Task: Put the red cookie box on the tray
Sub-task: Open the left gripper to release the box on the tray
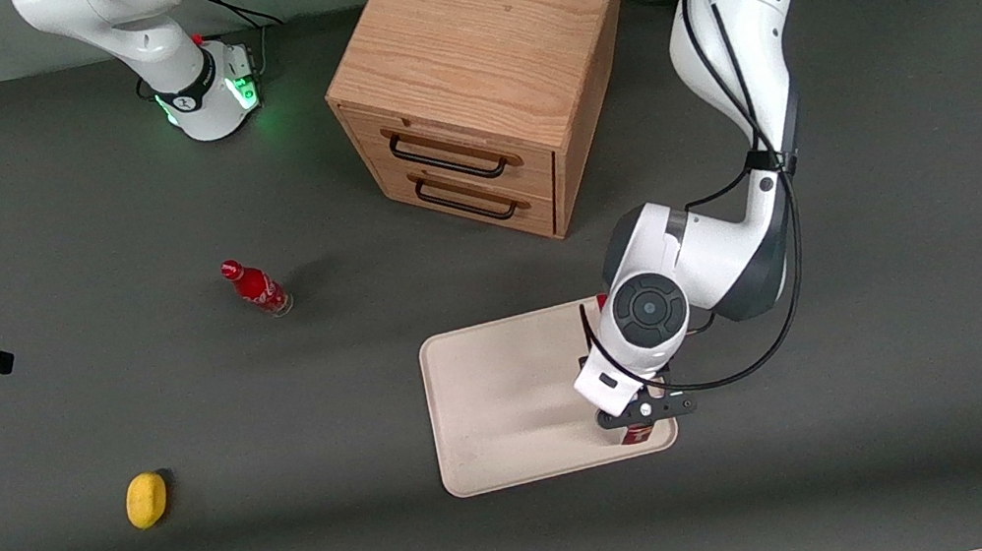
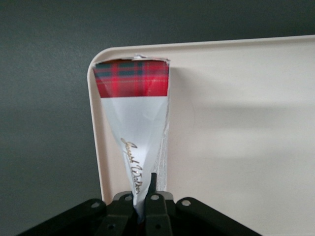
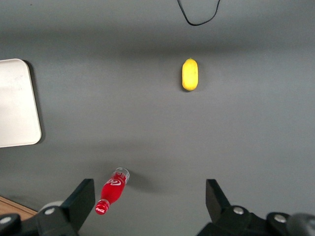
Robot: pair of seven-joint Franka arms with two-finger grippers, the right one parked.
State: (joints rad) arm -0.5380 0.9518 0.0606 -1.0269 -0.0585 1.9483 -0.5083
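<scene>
My tool (image 2: 143, 206) is clamped on the box (image 2: 134, 113), holding it on edge over the tray (image 1: 501, 393), hard against the rim at the working arm's end. This looks like the set-down step. Next I'd lower until the box's end rests on the tray floor, then release. The rim is very close on one side; there is plenty of bare tray toward the parked arm's end, so the box should tip that way.
</scene>
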